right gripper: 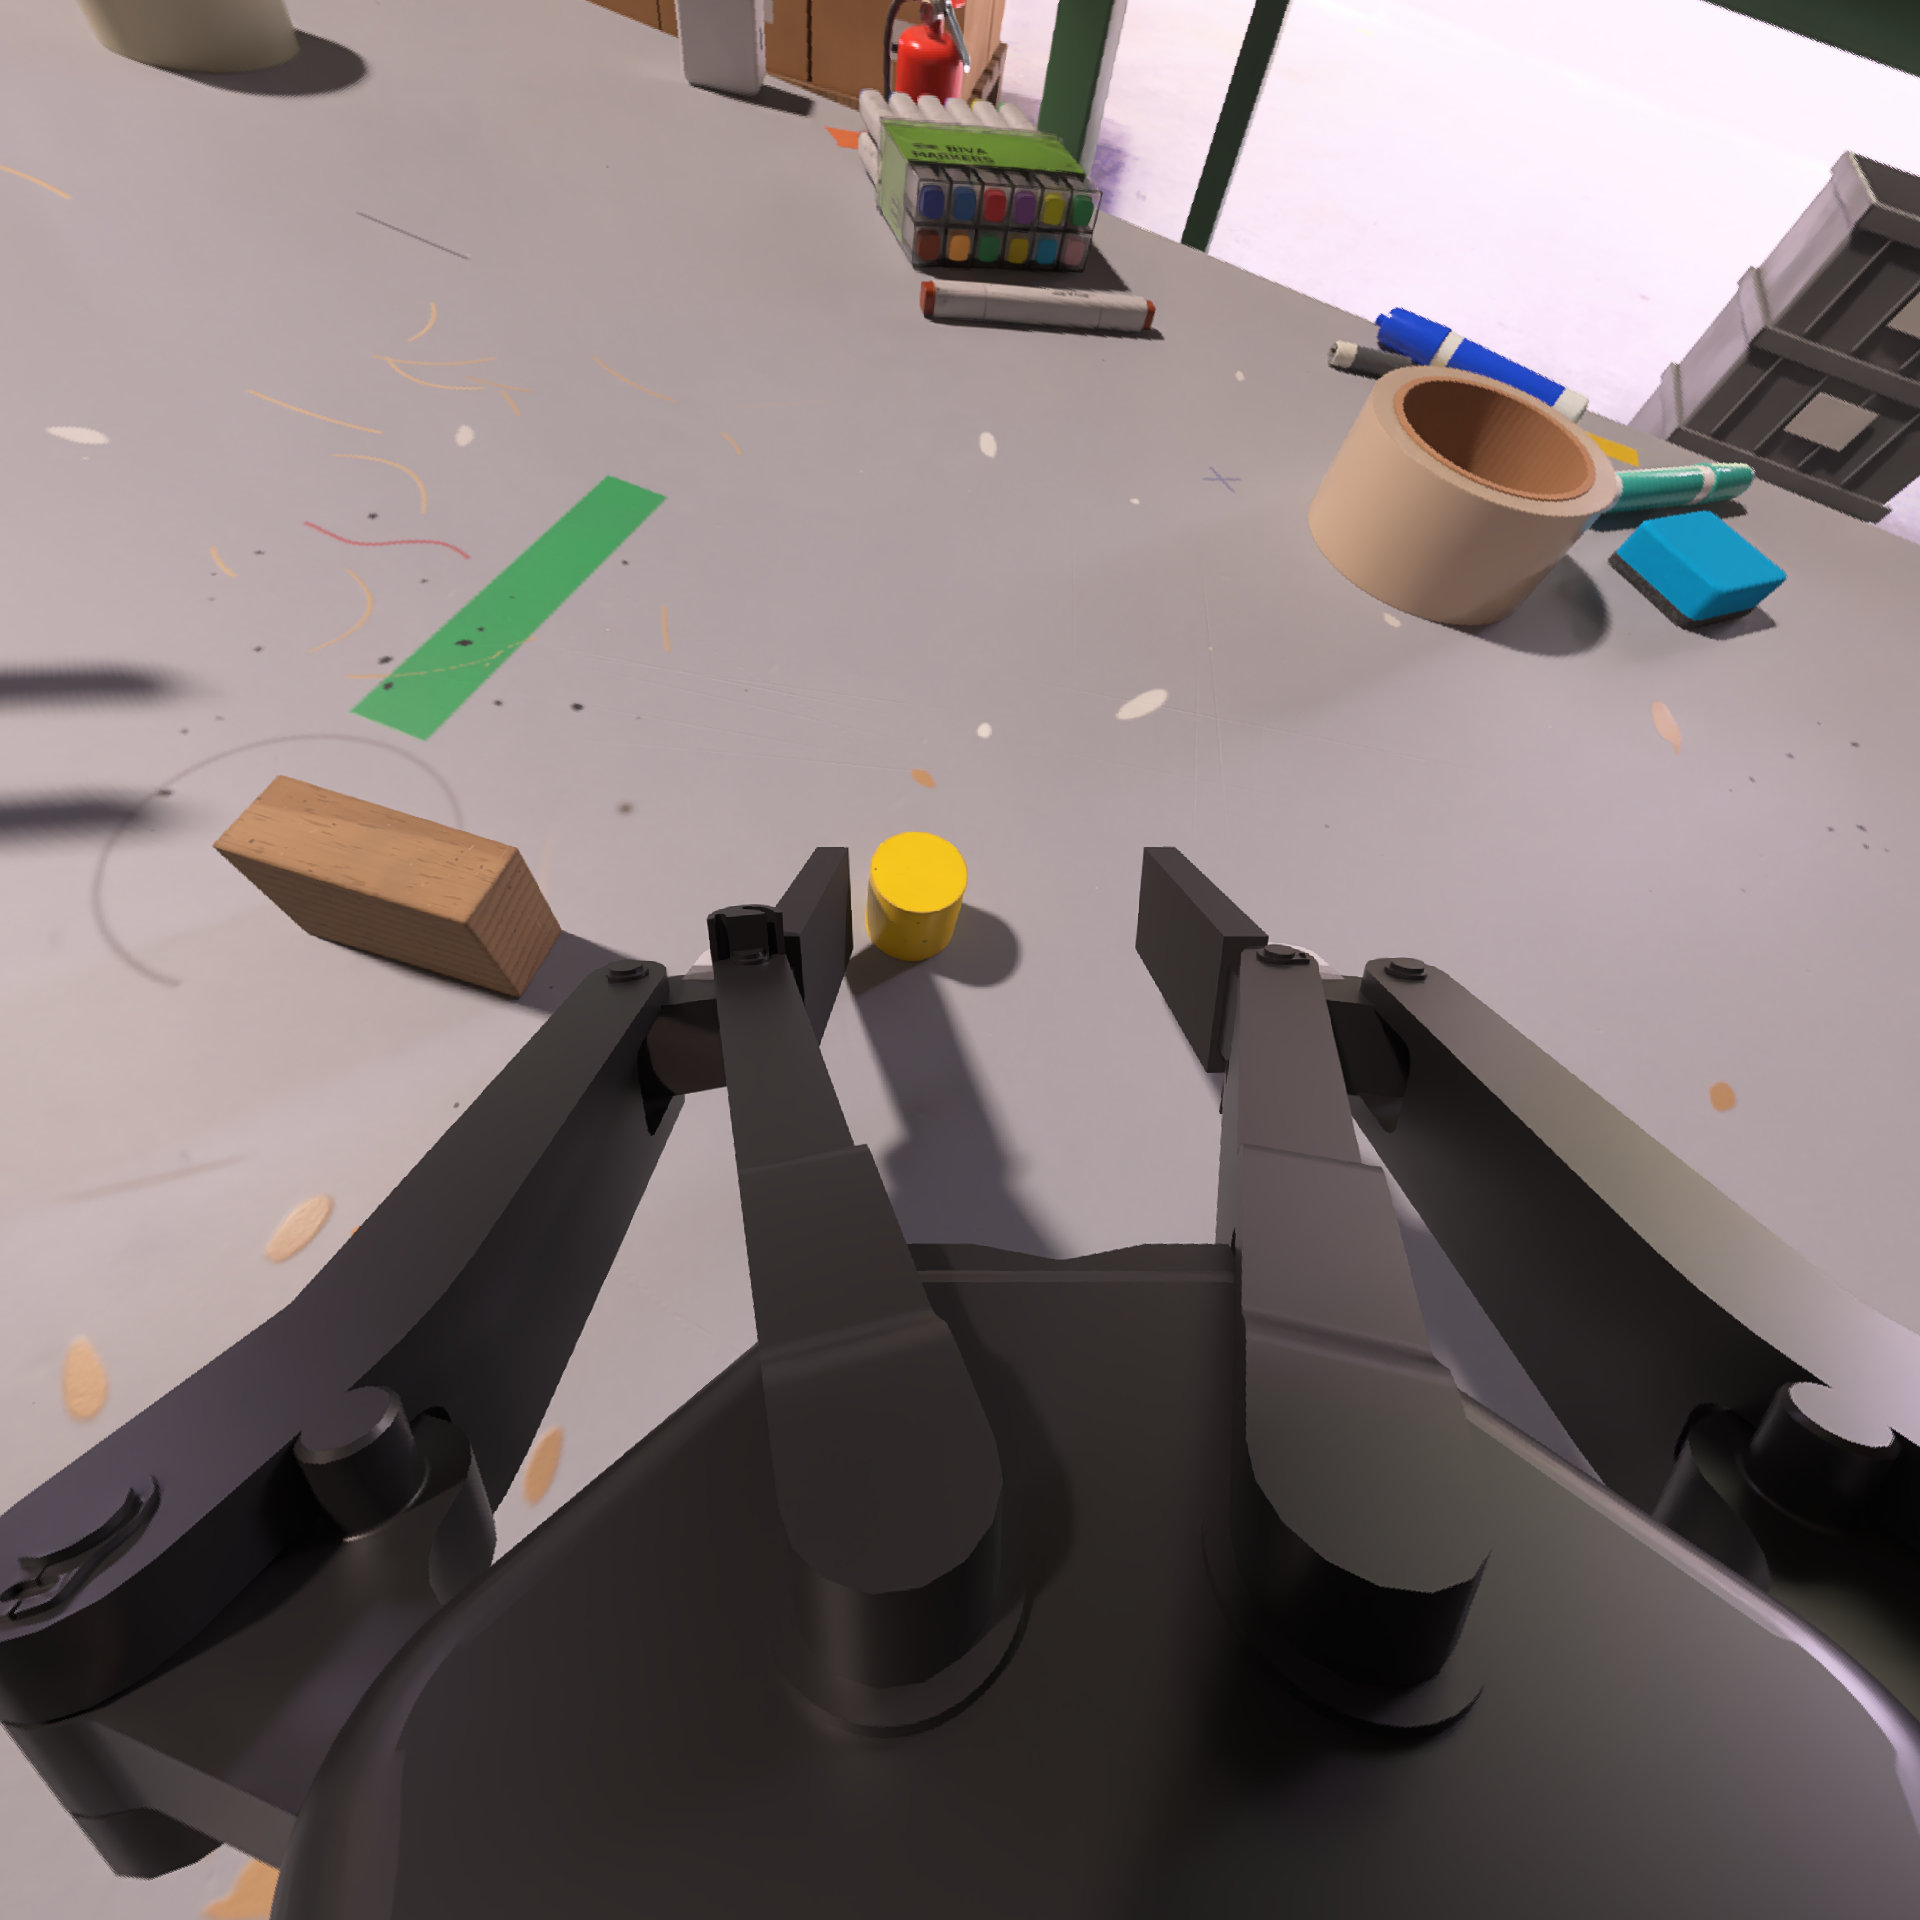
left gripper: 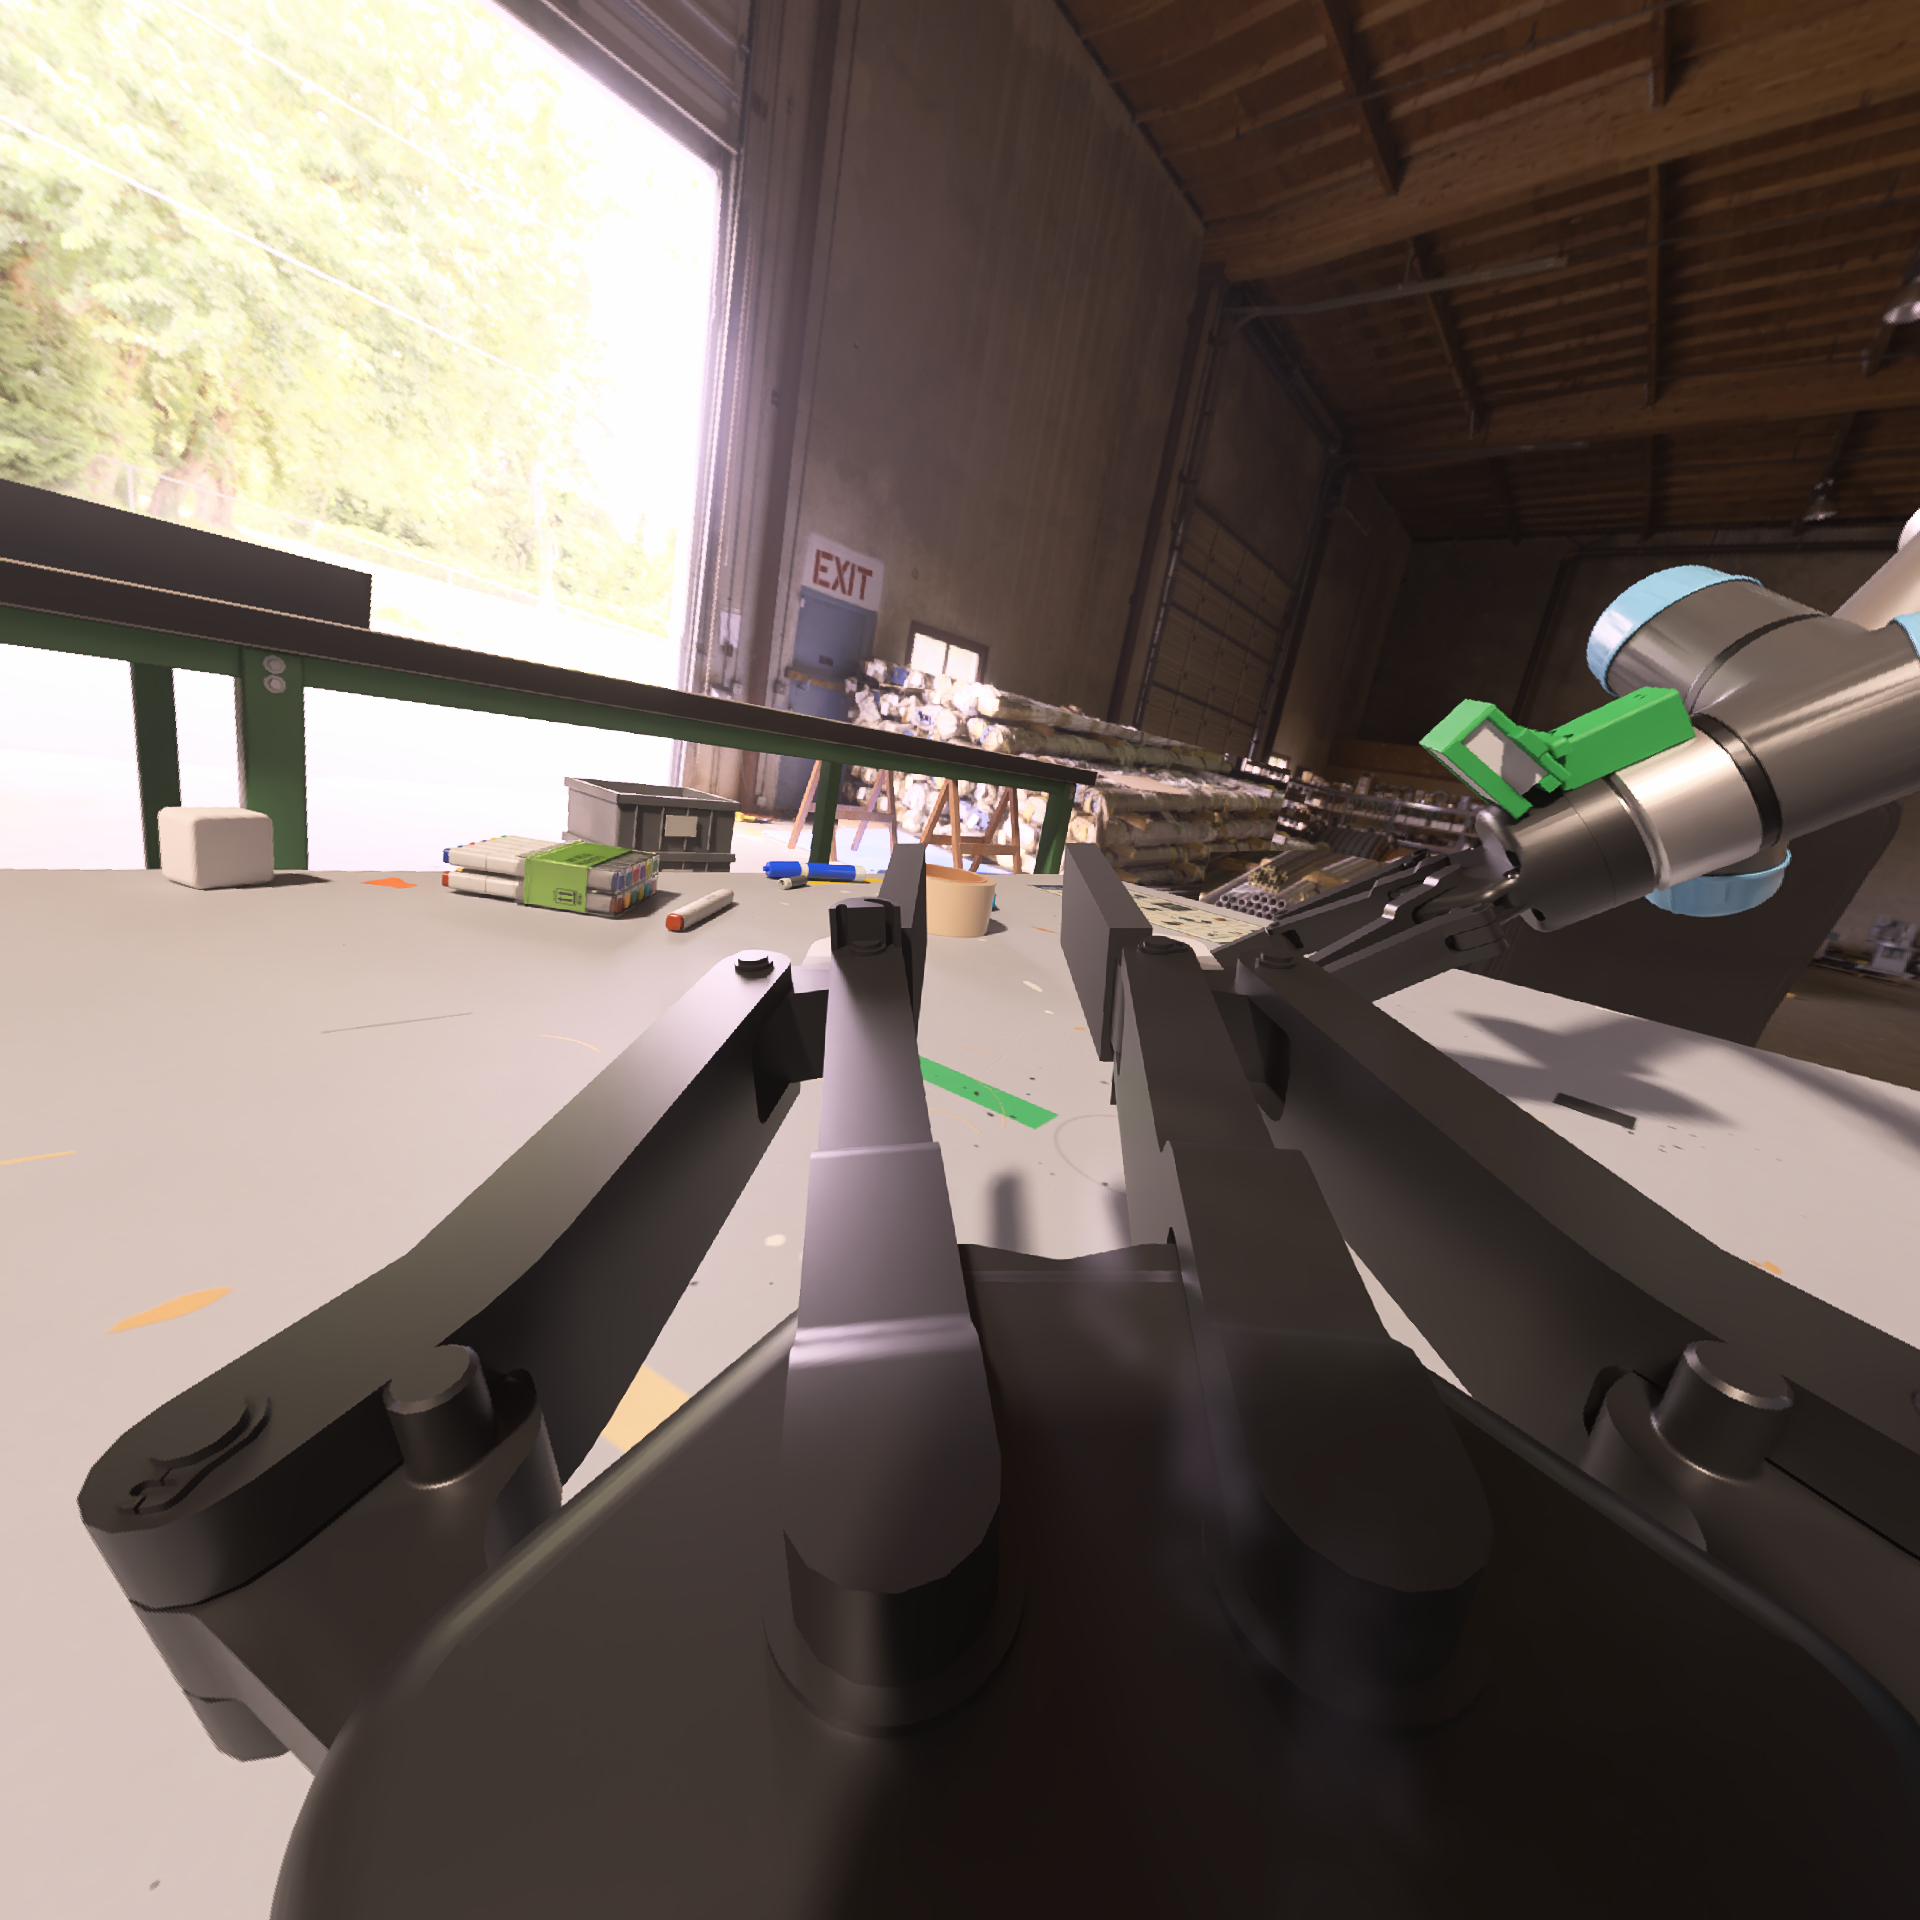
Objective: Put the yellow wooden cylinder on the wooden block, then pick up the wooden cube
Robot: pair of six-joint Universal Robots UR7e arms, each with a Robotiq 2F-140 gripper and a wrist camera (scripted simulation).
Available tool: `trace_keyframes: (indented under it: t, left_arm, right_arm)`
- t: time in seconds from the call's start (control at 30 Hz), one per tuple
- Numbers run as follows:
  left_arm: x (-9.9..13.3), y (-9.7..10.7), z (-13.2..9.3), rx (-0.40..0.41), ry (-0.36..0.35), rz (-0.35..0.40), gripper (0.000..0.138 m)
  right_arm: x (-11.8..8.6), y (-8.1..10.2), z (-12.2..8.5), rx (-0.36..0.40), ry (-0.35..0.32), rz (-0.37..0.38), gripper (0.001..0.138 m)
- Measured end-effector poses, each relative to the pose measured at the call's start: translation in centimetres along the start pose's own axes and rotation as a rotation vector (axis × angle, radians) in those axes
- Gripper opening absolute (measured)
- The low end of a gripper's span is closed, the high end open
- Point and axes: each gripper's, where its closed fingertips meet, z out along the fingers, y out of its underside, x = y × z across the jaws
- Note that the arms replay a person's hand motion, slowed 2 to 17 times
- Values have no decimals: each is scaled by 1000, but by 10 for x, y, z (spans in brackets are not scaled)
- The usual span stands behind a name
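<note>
The yellow wooden cylinder stands upright on the grey table. It is between the fingers of my right gripper, close to the left finger. The right gripper is open and empty, low over the table. The wooden block lies flat to the left of the cylinder, apart from it. My left gripper is open and empty, held above the table. The right arm shows at the right of the left wrist view. No wooden cube shows in either view.
A tape roll, a blue eraser, a box of markers, loose markers and a grey crate lie beyond the cylinder. A green tape strip marks the table. A white block sits far left.
</note>
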Motion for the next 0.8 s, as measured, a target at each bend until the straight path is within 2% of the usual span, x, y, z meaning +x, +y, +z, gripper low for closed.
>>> trace_keyframes:
  t: [0.43, 0.67, 0.8]
  left_arm:
    - [0, 0, 0, -2, 0, -2, 35]
    - [-1, 0, 0, -3, -1, -5, 35]
    - [-1, 0, 0, -4, -1, -6, 35]
  right_arm:
    - [9, 3, 2, -27, 75, 33, 77]
    - [7, 4, 4, -47, 74, 4, 75]
    - [3, 2, 5, -47, 48, -26, 69]
